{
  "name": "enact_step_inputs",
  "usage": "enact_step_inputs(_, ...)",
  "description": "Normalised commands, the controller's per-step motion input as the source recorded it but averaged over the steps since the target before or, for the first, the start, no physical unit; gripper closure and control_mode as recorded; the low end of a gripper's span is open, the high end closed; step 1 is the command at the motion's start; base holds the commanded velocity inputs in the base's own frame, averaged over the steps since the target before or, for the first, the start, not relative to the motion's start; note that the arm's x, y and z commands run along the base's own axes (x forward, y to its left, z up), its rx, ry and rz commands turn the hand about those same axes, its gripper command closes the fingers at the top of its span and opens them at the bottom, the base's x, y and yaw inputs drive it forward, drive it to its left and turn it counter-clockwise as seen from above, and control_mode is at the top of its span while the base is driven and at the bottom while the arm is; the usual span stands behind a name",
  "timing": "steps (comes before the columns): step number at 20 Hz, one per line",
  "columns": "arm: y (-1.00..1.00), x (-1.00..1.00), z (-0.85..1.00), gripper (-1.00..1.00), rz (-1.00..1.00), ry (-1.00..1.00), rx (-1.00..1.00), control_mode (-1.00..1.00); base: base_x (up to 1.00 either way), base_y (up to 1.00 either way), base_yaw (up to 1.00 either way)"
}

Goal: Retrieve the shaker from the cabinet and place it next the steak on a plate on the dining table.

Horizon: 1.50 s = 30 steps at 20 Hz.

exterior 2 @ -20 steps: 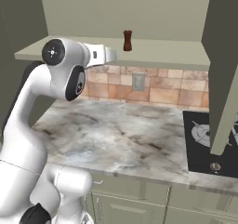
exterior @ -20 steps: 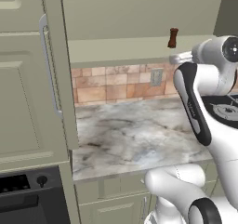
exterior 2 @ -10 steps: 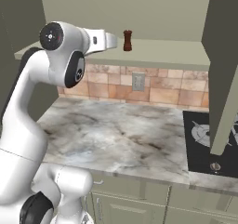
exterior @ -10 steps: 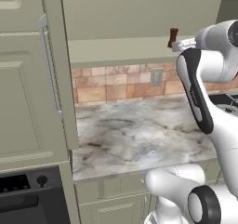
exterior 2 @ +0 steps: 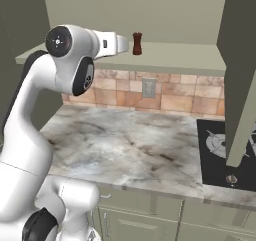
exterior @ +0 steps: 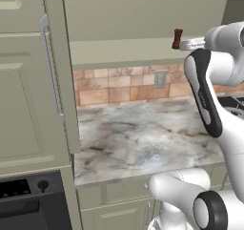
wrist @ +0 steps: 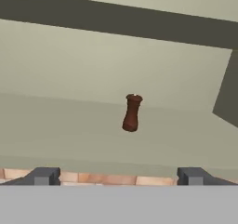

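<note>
The small dark brown shaker [wrist: 131,112] stands upright on the shelf of the open sage-green cabinet [exterior: 119,50], also seen as the shaker [exterior: 177,38] and the shaker [exterior 2: 137,43] from the base. My gripper [wrist: 118,176] is open, its two fingertips spread wide, level with the shelf edge and a short way in front of the shaker without touching it. From the side, the gripper [exterior 2: 127,44] points at the shaker from the left. The steak, the plate and the dining table are out of view.
The cabinet's open door [exterior: 28,81] with its bar handle [exterior: 50,67] hangs at the left, another door [exterior 2: 240,85] at the right. Below lie a veined counter [exterior 2: 125,145], a tiled backsplash [exterior: 119,86], a stove [exterior 2: 225,145] and a black oven [exterior: 28,200].
The arm has lifted the hand to shelf height and pushed it a little closer to the shaker. The jaws stay open.
</note>
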Motion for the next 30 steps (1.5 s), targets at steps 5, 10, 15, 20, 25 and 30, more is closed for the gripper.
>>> enact_step_inputs(5, 0.0, 0.0, 0.0, -1.0, -0.05, 0.0, 0.09, -1.0, 0.0, 0.0, 0.0)
enact_step_inputs(10, -0.01, 0.08, 0.0, -1.0, -0.09, 0.0, 0.11, -1.0, 0.0, 0.0, 0.0)
enact_step_inputs(15, -0.12, 0.17, 0.0, -1.0, -0.06, 0.02, 0.12, -1.0, 0.0, 0.0, 0.0)
enact_step_inputs(20, -0.23, 0.29, 0.0, -1.0, 0.0, 0.0, 0.04, -1.0, 0.0, 0.0, 0.0)
enact_step_inputs(25, -0.14, 0.32, 0.0, -1.0, 0.0, 0.0, 0.0, -1.0, 0.0, 0.0, 0.0)
enact_step_inputs(30, 0.0, 0.34, 0.0, -1.0, 0.0, 0.0, 0.0, -1.0, 0.0, 0.0, 0.0)
